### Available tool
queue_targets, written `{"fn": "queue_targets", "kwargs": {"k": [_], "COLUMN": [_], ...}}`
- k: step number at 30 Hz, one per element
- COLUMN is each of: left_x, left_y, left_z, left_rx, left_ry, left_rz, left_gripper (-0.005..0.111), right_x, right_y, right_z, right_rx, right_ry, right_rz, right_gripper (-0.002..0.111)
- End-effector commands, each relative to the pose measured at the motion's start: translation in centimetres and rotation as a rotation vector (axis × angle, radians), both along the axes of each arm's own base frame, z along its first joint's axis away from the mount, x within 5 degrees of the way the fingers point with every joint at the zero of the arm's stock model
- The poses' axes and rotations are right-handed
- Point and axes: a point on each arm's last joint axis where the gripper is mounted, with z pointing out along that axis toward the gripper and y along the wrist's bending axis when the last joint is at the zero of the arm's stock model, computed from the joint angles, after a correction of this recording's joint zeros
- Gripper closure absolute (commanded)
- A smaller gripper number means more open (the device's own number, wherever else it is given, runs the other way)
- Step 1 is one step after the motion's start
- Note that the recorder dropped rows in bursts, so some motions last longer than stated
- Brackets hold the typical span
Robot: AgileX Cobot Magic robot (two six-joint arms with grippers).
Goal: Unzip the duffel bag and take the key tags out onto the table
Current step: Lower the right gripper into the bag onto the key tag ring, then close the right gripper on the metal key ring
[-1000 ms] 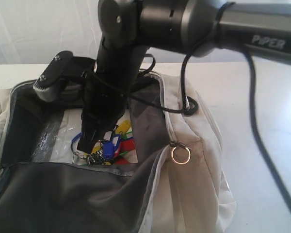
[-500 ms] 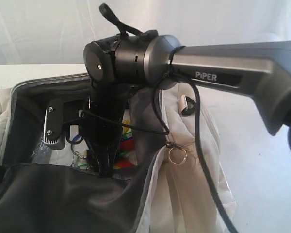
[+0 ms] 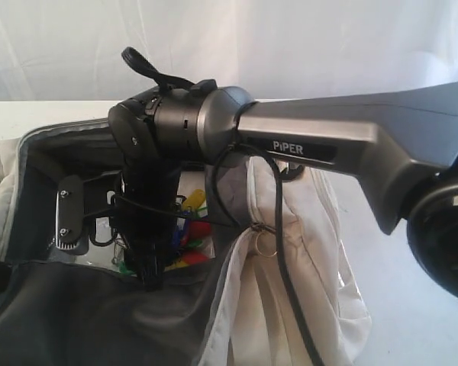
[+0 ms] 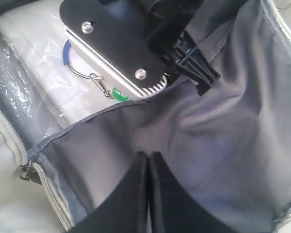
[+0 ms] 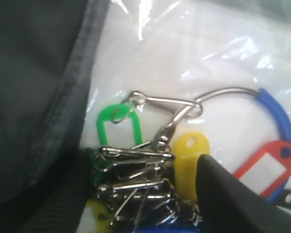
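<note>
Down inside the open duffel bag [image 3: 290, 252], the right gripper [image 5: 136, 204] straddles the key tags [image 5: 150, 165] with jaws wide, gripping nothing. Closing at six o'clock, it could snag lining [image 5: 34, 87]; the left gripper [image 4: 148, 194] stays pinched shut on the grey lining.

A staged robot test bench is indicated, rather than a home or shop; a plain white table [image 3: 412, 229] is seen, bare apart from the single test item, a cream duffel bag [image 3: 305, 252] laid open on it; the background is closed off by a white draped sheet [image 3: 305, 46] with soft vertical folds, as is hung behind a recording set-up; a grey and black robot arm [image 3: 320, 145] marked "PIPER" is reached in from the right of the exterior view, with a loose black cable [image 3: 278, 229] run along it; even, flat lighting is noted; no furniture, walls or windows can be made out beyond the sheet.
</note>
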Motion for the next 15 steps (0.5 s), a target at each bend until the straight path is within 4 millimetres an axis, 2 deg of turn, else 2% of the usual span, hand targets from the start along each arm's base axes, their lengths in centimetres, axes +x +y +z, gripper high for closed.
{"fn": "queue_targets", "kwargs": {"k": [1,4,8,15], "left_x": [-0.2,-0.2,-0.2,-0.2], "left_y": [-0.2,-0.2,-0.2,-0.2], "left_z": [-0.2,-0.2,-0.2,-0.2], "left_rx": [-0.013,-0.013,-0.013,-0.013], "left_ry": [0.018,0.018,0.018,0.018], "left_rz": [-0.018,-0.018,-0.018,-0.018], "left_gripper": [0.107,0.107,0.107,0.107], "right_x": [1.0,1.5,1.9,2.9], "right_y": [-0.5,-1.3,-2.1,-2.0], "right_z": [-0.7,-0.7,-0.3,2.3], "right_rx": [-0.031,-0.036,-0.02,0.124], "right_ry": [-0.033,-0.006,0.079,0.16], "right_rz": [-0.165,-0.224,-0.282,-0.347], "right_gripper": [0.049,0.054,0.054,0.054]}}
